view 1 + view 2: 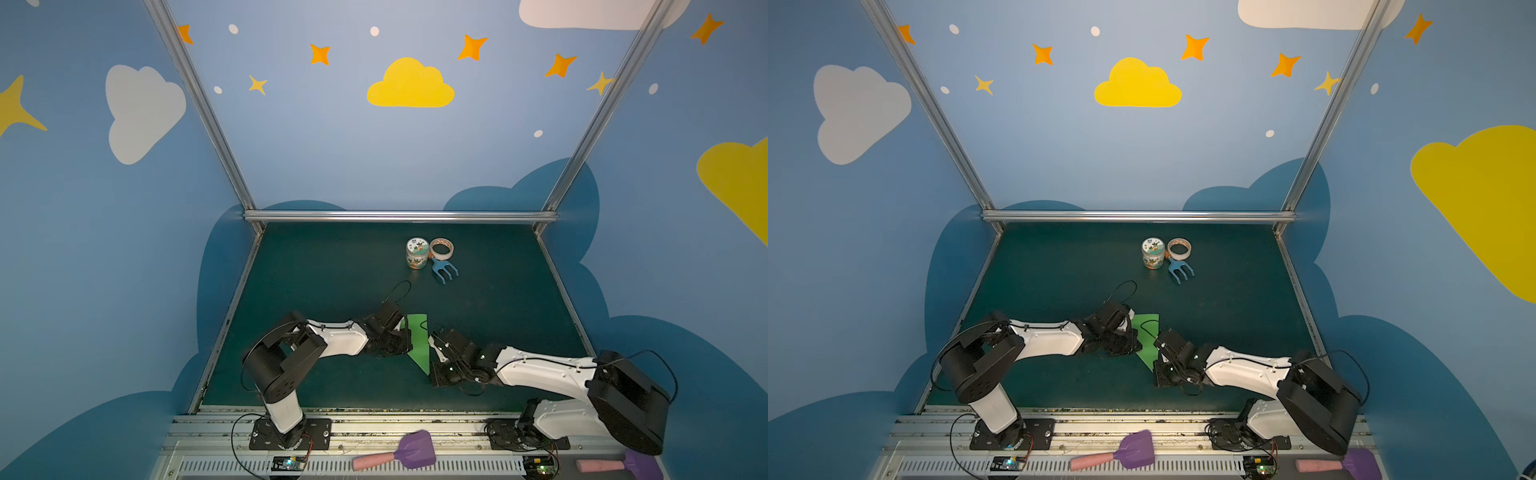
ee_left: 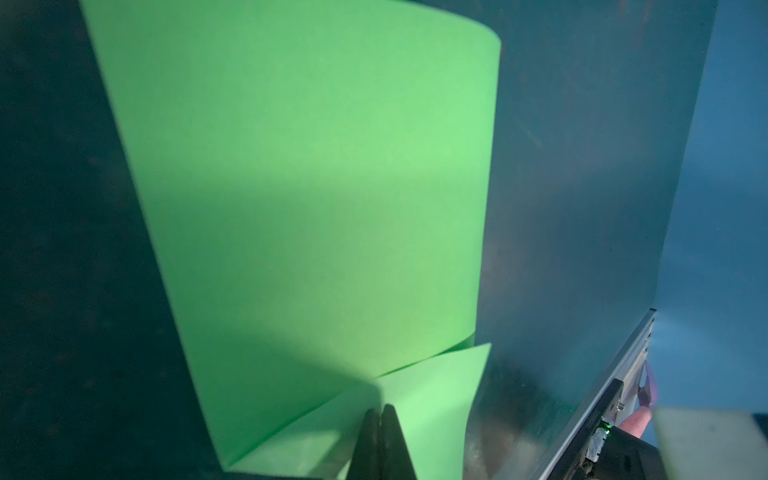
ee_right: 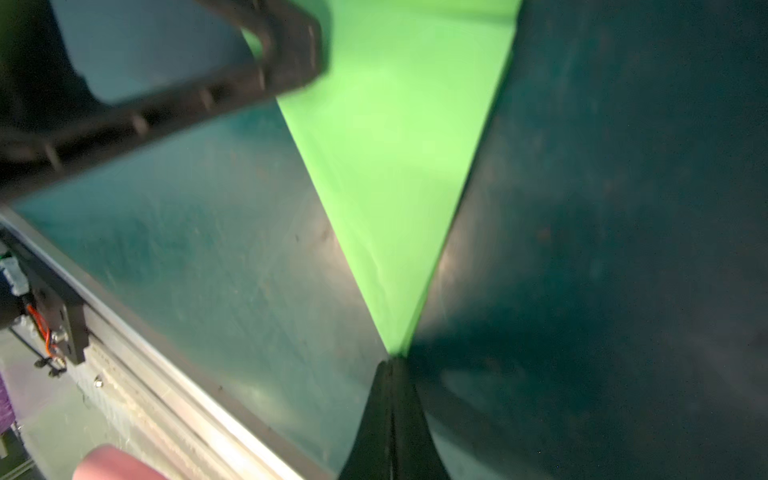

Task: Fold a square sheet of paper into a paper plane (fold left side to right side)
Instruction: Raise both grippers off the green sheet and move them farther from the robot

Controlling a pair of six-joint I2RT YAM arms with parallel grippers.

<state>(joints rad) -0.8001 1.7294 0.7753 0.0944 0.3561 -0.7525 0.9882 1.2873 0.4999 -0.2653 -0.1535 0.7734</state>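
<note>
The square sheet of paper [image 1: 418, 340] is bright green and creased into a narrow shape that tapers to a point toward the table's front; both top views show it between my two grippers [image 1: 1148, 338]. My left gripper [image 2: 380, 409] is shut, its dark fingertips lying over a folded flap of the paper [image 2: 316, 199], whose far edge curls up. My right gripper [image 3: 395, 360] is shut too, its fingertips meeting the paper's pointed tip [image 3: 395, 166]. Whether either gripper pinches the paper does not show. In a top view the left gripper [image 1: 404, 332] is at the paper's left edge and the right gripper [image 1: 430, 371] at its near tip.
Toward the back of the dark green table [image 1: 332, 270] stand a small printed jar [image 1: 417, 252], a tape roll [image 1: 441, 248] and a blue toy rake [image 1: 445, 271]. Two purple shovels with pink handles [image 1: 399, 455] [image 1: 619, 464] lie on the front rail.
</note>
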